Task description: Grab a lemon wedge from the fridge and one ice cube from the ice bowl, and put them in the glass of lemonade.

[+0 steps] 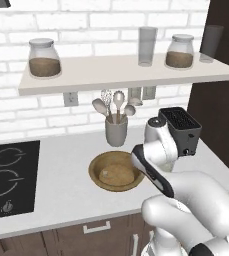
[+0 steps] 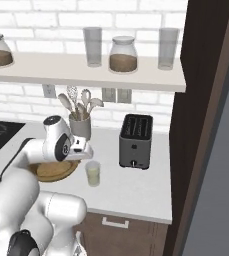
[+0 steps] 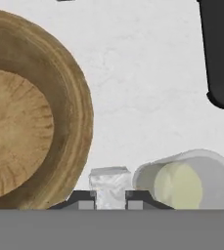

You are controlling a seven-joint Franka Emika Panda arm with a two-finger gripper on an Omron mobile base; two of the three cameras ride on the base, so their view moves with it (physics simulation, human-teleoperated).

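Note:
My gripper (image 3: 109,201) is shut on a pale ice cube (image 3: 109,184), held just above the counter. The ice bowl (image 3: 79,112), a wide golden-brown wooden bowl, lies close on one side of the cube. The glass of lemonade (image 3: 182,183) stands close on the other side. In the right base view my gripper (image 2: 85,153) hangs between the ice bowl (image 2: 56,172) and the glass of lemonade (image 2: 93,173). The ice bowl (image 1: 97,165) looks empty. The lemon wedge is out of view. A plain grey surface (image 2: 218,175) at the far right may or may not be the fridge.
A dark toaster (image 2: 135,141) stands behind the glass near a dark wooden side wall (image 2: 196,100). A grey utensil cup (image 1: 116,131) sits behind the bowl. A black cooktop (image 1: 6,175) lies to the left. The shelf (image 1: 126,70) above carries jars and tall glasses.

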